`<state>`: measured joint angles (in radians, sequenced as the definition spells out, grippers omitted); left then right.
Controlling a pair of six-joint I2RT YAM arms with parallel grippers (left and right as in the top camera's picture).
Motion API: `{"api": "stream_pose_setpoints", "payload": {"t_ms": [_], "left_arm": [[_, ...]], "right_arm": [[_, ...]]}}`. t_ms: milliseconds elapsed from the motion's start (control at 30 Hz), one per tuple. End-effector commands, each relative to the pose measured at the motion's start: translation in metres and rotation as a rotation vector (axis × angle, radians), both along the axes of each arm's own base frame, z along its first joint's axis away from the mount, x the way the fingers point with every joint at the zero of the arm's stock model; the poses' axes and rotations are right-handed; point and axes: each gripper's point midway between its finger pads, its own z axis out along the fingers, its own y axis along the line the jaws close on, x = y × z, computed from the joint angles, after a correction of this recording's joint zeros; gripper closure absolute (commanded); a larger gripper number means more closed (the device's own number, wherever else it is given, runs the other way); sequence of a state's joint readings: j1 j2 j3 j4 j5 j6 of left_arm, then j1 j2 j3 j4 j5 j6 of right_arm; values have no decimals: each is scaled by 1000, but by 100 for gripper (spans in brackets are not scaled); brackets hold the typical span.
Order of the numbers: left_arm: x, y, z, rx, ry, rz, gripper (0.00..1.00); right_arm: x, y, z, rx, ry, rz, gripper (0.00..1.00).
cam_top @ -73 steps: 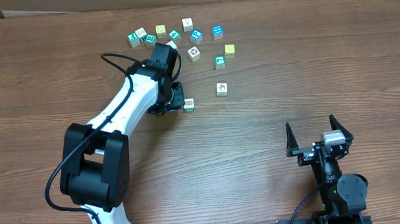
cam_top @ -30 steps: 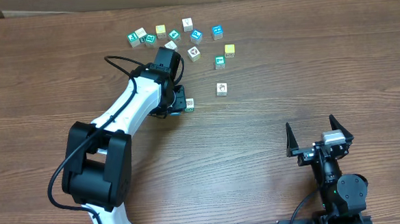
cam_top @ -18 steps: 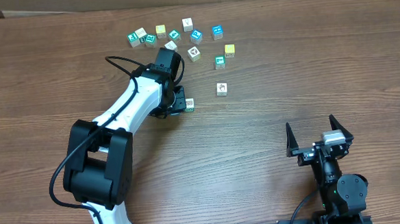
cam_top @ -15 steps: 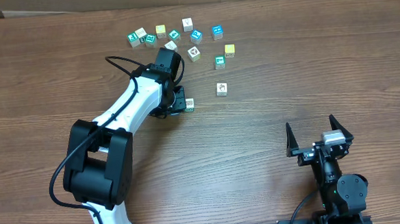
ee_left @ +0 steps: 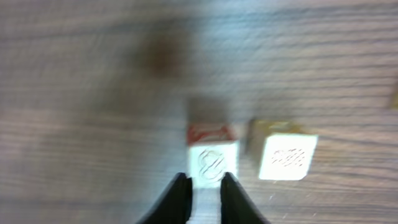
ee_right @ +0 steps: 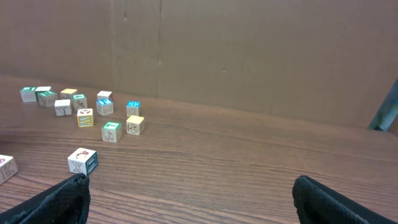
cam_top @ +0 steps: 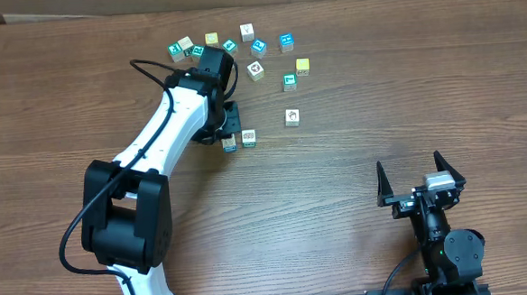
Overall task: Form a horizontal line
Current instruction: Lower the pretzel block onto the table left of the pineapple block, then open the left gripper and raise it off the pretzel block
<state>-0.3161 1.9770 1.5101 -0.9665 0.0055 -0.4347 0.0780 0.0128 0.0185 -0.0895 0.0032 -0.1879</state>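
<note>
You are looking at a brown wood-grain tabletop [cam_top: 358,233] with a cardboard wall [ee_right: 249,50] behind it. The horizontal line [cam_top: 248,138] is only two cubes so far, left of the tabletop's centre. A white cube with a hatched picture [ee_left: 287,157] sits on the right and a cube with a swirl picture [ee_left: 211,158] on the left. They lie just beside each other. The left wrist view shows a thin dark gap between them, and from overhead the left one sits slightly lower than its partner.

Your left gripper [ee_left: 205,180] is at the swirl cube, and its fingers [ee_left: 180,196] stand close together with their tips over the cube's near edge. The view is blurred, but they do not pinch the cube and merely hover over it.

A lone white cube [cam_top: 292,117] lies to the right of the pair, apart from it. The scattered cubes [cam_top: 254,47] lie loose near the far edge.

Your right gripper [cam_top: 411,171] is well apart at the near right, fingers [ee_right: 59,199] spread wide and grasping nothing.
</note>
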Motion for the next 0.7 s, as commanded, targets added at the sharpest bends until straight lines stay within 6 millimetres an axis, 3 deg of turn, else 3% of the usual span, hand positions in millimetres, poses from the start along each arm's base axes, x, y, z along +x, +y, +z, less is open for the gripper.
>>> {"api": "stream_pose_setpoints", "payload": {"t_ms": [0, 233, 667], "left_arm": [[-9, 9, -3, 29, 45, 1, 96], [-30, 17, -5, 60, 129, 3, 96], [-24, 35, -5, 118, 106, 139, 96]], "right_arm": [[0, -1, -2, -3, -4, -1, 0], [0, -1, -2, -3, -4, -1, 0], [0, -1, -2, -3, -5, -1, 0]]}}
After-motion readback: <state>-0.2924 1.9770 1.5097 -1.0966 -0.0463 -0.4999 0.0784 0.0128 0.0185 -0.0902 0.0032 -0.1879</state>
